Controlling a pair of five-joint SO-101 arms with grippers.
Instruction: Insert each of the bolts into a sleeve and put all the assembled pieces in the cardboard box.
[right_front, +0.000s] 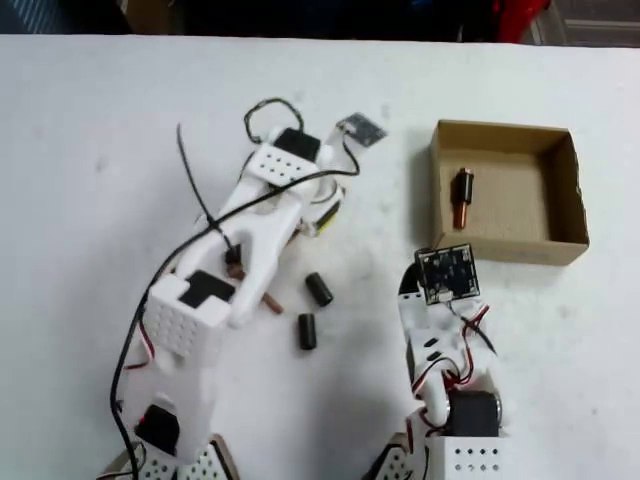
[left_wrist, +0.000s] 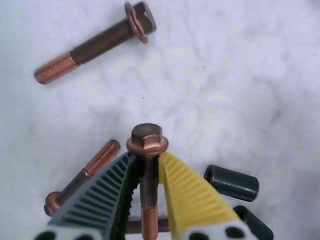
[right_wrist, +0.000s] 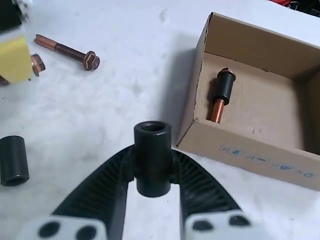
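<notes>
My left gripper (left_wrist: 145, 159) is shut on a copper bolt (left_wrist: 146, 141), which stands head up between its grey and yellow fingers. A second bolt (left_wrist: 95, 42) lies loose on the white table ahead of it, and a third (left_wrist: 85, 172) lies beside the grey finger. Two black sleeves (right_front: 318, 288) (right_front: 306, 330) lie near the middle of the table. My right gripper (right_wrist: 152, 154) is shut on another black sleeve (right_wrist: 152, 137), held upright just in front of the cardboard box (right_wrist: 250, 145). One assembled bolt and sleeve (right_wrist: 222, 92) lies inside the box.
The left arm (right_front: 250, 220) stretches across the table's middle, with loose cables around it. The right arm (right_front: 447, 272) stands just below the box (right_front: 440, 170). A small circuit board (right_front: 360, 128) is mounted on the left arm's wrist. The far left of the table is bare.
</notes>
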